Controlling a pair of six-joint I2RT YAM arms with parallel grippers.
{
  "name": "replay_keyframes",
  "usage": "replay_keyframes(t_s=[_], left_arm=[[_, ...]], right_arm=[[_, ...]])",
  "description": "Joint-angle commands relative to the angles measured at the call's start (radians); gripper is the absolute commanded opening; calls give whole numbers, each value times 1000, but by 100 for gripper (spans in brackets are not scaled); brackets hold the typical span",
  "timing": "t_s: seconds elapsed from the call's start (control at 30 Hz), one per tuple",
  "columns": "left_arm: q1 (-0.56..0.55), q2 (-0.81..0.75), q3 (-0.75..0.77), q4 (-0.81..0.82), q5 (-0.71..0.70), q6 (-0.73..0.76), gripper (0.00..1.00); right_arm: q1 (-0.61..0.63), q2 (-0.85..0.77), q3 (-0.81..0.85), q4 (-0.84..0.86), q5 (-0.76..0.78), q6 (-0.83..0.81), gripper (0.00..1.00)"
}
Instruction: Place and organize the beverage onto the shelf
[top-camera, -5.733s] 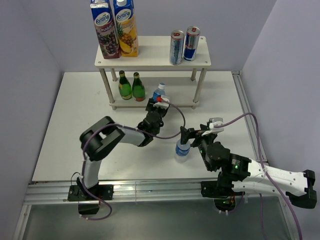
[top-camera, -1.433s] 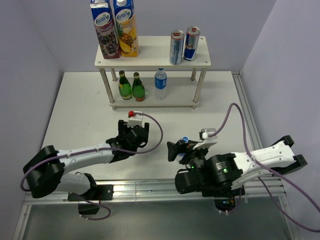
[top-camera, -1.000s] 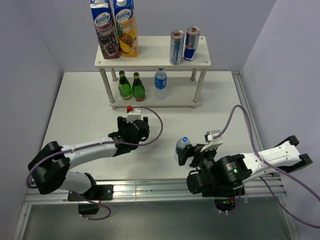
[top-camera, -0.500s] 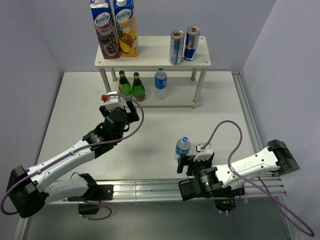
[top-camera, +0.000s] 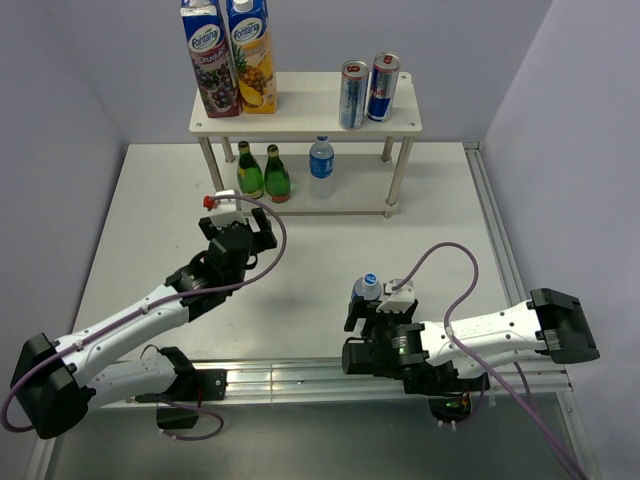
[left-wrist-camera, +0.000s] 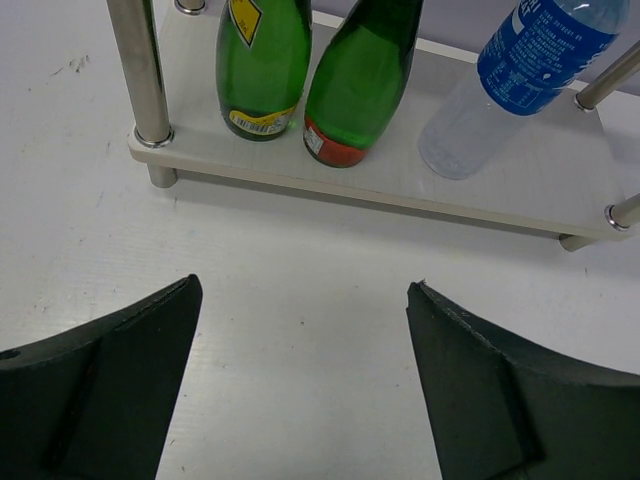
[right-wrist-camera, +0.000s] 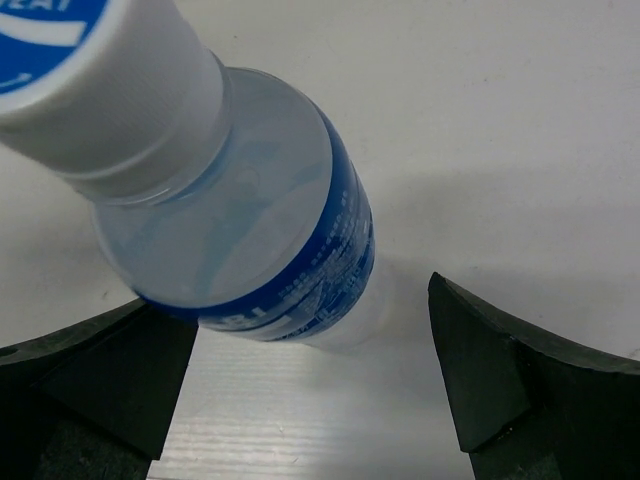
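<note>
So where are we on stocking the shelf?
Done: two juice cartons and two cans on the top board of the shelf; two green bottles and one water bottle on the lower board. In hand: nothing gripped; the right gripper open around a second water bottle standing on the table, the left gripper open and empty facing the shelf. Left: grasp that bottle and shelve it.

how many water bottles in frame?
2. One water bottle on the shelf, lower tier, right of the green bottles; another water bottle upright on the table, inside the open right gripper. None apparently hidden.
</note>
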Motion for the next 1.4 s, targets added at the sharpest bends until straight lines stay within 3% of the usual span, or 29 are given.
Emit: replay_keyframes(t_s=[0.0, 0.33, 0.47, 0.67, 0.77, 0.8, 0.9, 1.03, 1.07, 1.17, 1.2, 1.23, 1.27, 1.3, 1.37], left_arm=[[4, -22, -21, 57, 8, 0, 90], [4, -11, -50, 89, -4, 15, 89], [5, -10, -64, 101, -9, 18, 89], [9, -20, -89, 127, -3, 28, 90], [15, -22, -98, 137, 5, 29, 90], [16, -19, -98, 135, 5, 29, 90], [21, -20, -102, 138, 11, 28, 89], [24, -33, -118, 146, 12, 28, 90], [27, -33, -121, 150, 12, 28, 90], [32, -46, -133, 158, 28, 34, 91], [32, -59, -138, 172, 40, 37, 91], [32, -65, -147, 181, 52, 47, 92], [33, -71, -153, 189, 64, 52, 93], [33, -79, -158, 198, 78, 55, 93], [33, -80, -159, 195, 78, 57, 93]], right_arm=[[-45, 1, -37, 172, 47, -87, 100], [-134, 79, -65, 366, 84, -256, 100], [-160, 117, -55, 417, 98, -300, 95], [-179, 156, -39, 354, 134, -208, 69], [-183, 171, -11, 274, 148, -164, 47], [-183, 176, 0, 259, 150, -164, 30], [-183, 171, 72, 167, 167, -142, 11], [-191, 156, 199, 66, 234, -197, 8], [-199, 151, 246, 88, 263, -235, 7], [-264, 124, 268, 285, 269, -560, 0], [-292, 98, 255, 523, 210, -815, 0], [-323, 79, 229, 679, 153, -960, 0], [-391, 61, 163, 951, 83, -1083, 0], [-428, 36, 144, 1007, -47, -1166, 0], [-541, 42, 161, 1038, -132, -1176, 0]])
